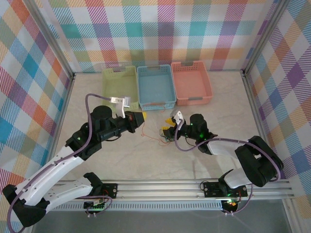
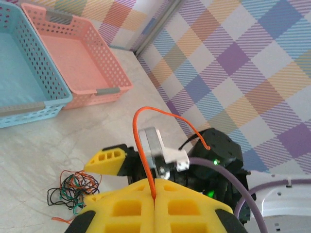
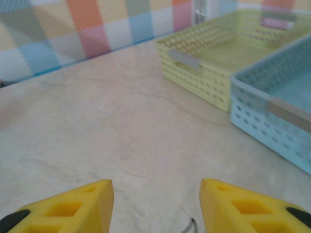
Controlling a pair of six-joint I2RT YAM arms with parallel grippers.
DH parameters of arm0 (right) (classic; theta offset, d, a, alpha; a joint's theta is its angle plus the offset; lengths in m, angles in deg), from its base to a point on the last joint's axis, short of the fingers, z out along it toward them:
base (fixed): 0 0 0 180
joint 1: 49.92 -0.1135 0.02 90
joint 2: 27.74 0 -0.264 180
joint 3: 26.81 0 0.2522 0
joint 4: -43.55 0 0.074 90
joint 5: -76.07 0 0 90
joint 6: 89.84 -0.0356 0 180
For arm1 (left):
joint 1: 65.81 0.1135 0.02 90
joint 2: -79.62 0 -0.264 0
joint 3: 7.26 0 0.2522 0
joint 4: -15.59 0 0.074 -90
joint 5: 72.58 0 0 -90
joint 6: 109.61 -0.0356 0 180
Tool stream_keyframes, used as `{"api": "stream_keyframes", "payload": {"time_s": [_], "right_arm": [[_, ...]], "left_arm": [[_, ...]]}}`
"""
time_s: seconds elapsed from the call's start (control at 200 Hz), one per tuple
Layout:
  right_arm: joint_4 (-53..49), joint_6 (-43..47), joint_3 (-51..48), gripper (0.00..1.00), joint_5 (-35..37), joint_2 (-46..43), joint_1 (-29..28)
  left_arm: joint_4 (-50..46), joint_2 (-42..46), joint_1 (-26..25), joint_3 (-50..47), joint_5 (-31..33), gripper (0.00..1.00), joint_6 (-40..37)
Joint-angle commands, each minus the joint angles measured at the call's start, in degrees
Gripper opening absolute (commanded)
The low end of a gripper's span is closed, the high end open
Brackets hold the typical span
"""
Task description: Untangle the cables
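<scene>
Operator: Why is the left gripper (image 2: 154, 194) pinched tight?
Observer: Its yellow jaws are fully closed on one red-orange wire (image 2: 146, 110), which loops up from between them, probably so that strand can be drawn free of the others.
Operator: And the right gripper (image 3: 155, 194)?
Observer: About half open, holding nothing, low above the table (image 3: 97, 121), likely poised to pin the rest. The cables (image 2: 73, 187) lie bunched on the table just beside it; the baskets (image 1: 156, 104) sit further back.
</scene>
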Motion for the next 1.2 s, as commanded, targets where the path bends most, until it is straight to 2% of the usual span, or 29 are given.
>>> {"api": "stream_keyframes", "payload": {"time_s": [0.0,0.16,0.275,0.485,0.625,0.835,0.995,1.12,1.195], "right_arm": [[6.08,3.93,-1.49,0.51,-7.24,-1.84,-1.55],[3.85,8.86,-1.00,0.52,-10.19,-2.20,-4.55],[4.74,9.06,-1.42,0.52,-11.50,-2.59,-4.84],[5.03,7.29,-2.02,0.55,-6.22,-4.26,-5.06],[5.86,7.38,-3.11,0.55,-7.79,-6.09,-5.30],[2.80,10.59,-1.48,0.55,-8.69,-4.15,-7.12],[1.26,10.41,0.01,0.55,-4.27,-1.63,-7.34],[-2.08,9.10,2.50,0.54,3.39,1.51,-7.33],[-2.85,8.72,3.51,0.54,5.62,2.87,-7.34]], "left_arm": [[-4.31,-0.59,-0.47,3.10,2.05,0.00,2.09],[-4.94,-1.41,-0.53,5.18,2.52,0.00,3.55],[-6.01,-2.23,-0.50,7.19,2.34,0.00,3.27],[-8.41,-1.03,-0.44,7.78,3.99,0.00,2.29],[-8.67,0.53,-0.52,6.37,5.94,0.00,1.72],[-8.68,-1.35,-0.48,8.94,3.91,0.00,1.69],[-8.86,-1.04,-0.46,10.33,1.91,0.00,1.99],[-9.56,-0.59,-0.54,11.62,0.32,0.00,2.60],[-9.39,-0.20,-0.48,12.11,-1.02,0.00,3.57]]}}
